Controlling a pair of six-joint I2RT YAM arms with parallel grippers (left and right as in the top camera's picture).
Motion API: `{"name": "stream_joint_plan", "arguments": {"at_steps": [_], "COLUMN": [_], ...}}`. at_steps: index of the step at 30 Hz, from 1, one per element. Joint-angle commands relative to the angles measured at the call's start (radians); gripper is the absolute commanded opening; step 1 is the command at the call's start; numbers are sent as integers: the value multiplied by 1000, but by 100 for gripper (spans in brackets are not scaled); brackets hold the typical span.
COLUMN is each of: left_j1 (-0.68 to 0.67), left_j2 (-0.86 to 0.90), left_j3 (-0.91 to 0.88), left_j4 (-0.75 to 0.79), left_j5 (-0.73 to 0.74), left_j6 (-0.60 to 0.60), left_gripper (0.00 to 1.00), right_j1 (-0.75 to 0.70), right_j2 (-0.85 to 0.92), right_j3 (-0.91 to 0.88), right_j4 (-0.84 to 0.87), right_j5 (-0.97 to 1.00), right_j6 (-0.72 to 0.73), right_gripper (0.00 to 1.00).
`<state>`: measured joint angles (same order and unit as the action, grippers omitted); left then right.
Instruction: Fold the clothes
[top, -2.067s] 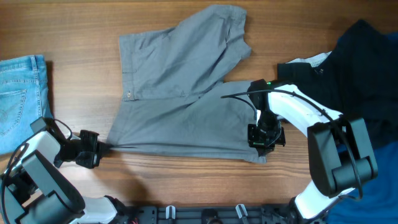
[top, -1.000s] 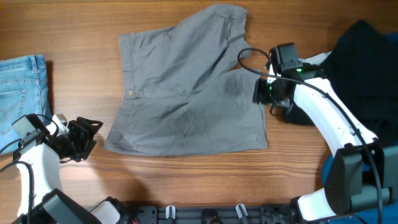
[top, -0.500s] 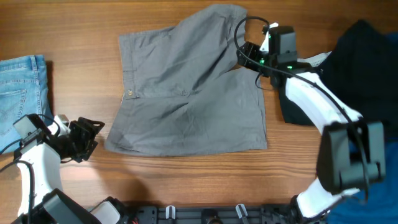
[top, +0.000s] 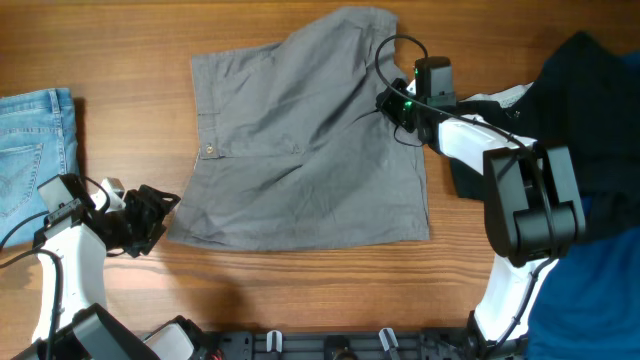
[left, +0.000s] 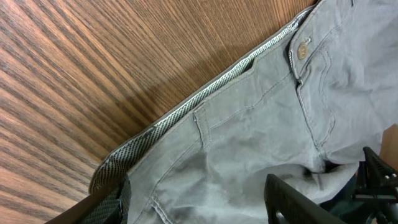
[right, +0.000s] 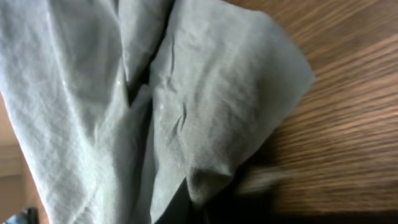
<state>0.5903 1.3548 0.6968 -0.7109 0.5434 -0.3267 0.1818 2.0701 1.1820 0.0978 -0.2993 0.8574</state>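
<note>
**Right claw on the hem, left claw waiting at the waist corner**

The grey shorts (top: 300, 150) lie spread flat on the table (top: 300, 290), and the fold looks barely begun. The right gripper (top: 390, 101) sits at their far right edge, clamped down. In the wrist view the leg-hem corner bunches into it, so I read that as a pinch on the fabric. The left gripper (top: 163, 212) is at their near left corner with its jaws apart, just off the waistband end and holding nothing.

Next the right needs to draw its corner outward to straighten the shorts, then let go, while the left stays open.

The count is one pair of grey shorts and two arms. One denim garment (top: 35, 150) lies to the shorts' left, with one black garment (top: 590, 110) and one royal-blue garment (top: 600, 310) to their right.
</note>
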Motion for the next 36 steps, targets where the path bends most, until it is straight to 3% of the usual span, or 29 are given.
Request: {"name": "stream_joint_plan", "arguments": {"at_steps": [1, 12, 15, 22, 24, 25, 26, 27, 29, 36], "left_j1": [-4, -4, -4, -8, -24, -35, -54, -77, -137, -401], "left_j2": [-6, -6, -6, -6, -7, -7, -7, -7, -6, 24], "left_j3": [10, 10, 10, 10, 11, 11, 11, 11, 11, 27], "left_j4": [0, 1, 1, 67, 111, 127, 150, 173, 229, 439], "left_j5": [-13, -56, -55, 6, 29, 30, 29, 28, 27, -138], "left_j6": [13, 13, 13, 36, 35, 35, 35, 35, 35, 35], "left_gripper": [69, 69, 69, 71, 72, 75, 77, 82, 99, 100], "right_j1": [-54, -205, -208, -208, -208, -208, -208, -208, -207, -204], "right_j2": [6, -80, -102, -258, -335, -365, -403, -438, -504, -571], "right_j3": [8, 8, 8, 13, 18, 18, 18, 18, 18, 14], "right_j4": [-73, -528, -603, -658, -649, -642, -637, -635, -644, -863], "right_j5": [-16, -43, -93, 22, 66, 82, 98, 101, 96, 71], "right_j6": [30, -119, -266, -362, -362, -362, -366, -389, -434, -548], "right_gripper": [4, 6, 9, 14, 25, 39, 60, 69, 78, 81]}}
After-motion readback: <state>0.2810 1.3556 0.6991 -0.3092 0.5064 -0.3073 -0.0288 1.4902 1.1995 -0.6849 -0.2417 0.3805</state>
